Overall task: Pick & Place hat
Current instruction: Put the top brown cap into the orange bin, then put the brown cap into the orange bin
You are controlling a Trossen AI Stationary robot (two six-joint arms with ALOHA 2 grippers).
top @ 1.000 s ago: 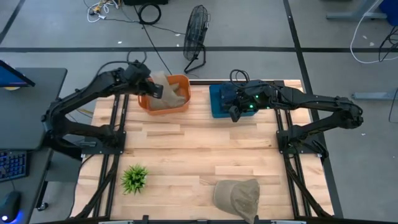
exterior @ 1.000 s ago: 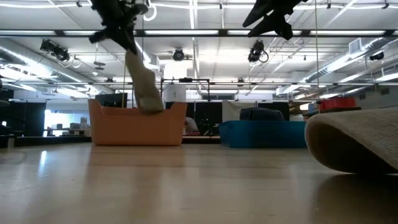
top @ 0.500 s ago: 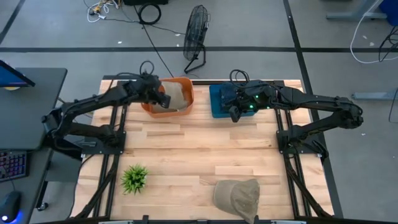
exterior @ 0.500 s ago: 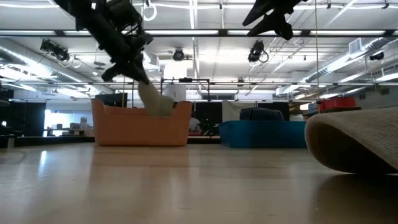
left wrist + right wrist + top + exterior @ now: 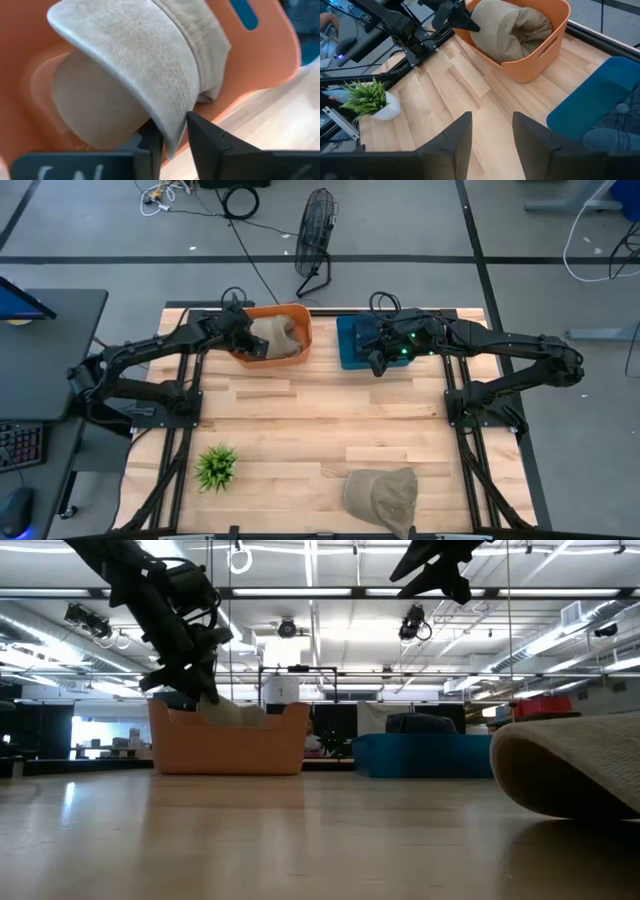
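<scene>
A beige cap (image 5: 277, 335) lies crumpled inside the orange bin (image 5: 291, 309) at the table's far side; in the low view its top (image 5: 236, 711) shows just above the bin's rim (image 5: 225, 740). My left gripper (image 5: 173, 134) is at the bin's left rim (image 5: 243, 338), opening on this cap. A second beige cap (image 5: 382, 494) rests on its open underside near the table's near edge, and looms at the right of the low view (image 5: 570, 765). My right gripper (image 5: 492, 132) hangs open above the blue bin (image 5: 350, 346). My left gripper is letting go of the cap's curved brim (image 5: 167, 112) at its edge, between the two fingers (image 5: 205, 137). It comes slanting down from the table's left over the bin's rim. The crown (image 5: 92, 105) lies against the bin's orange inner wall, and the cap sags into the bin.
The blue bin (image 5: 600, 97) holds dark blue cloth (image 5: 615, 132). A small potted plant (image 5: 216, 466) stands near the table's near left corner. Bare wood lies between the bins and the second cap. A floor fan (image 5: 316, 230) stands beyond the table's far edge.
My left gripper has come down toward the orange bin and is now opening to let go of the cap. The cap, which hung upright below the fingers with only its lower end in the bin, now lies folded down inside it, just above the rim.
</scene>
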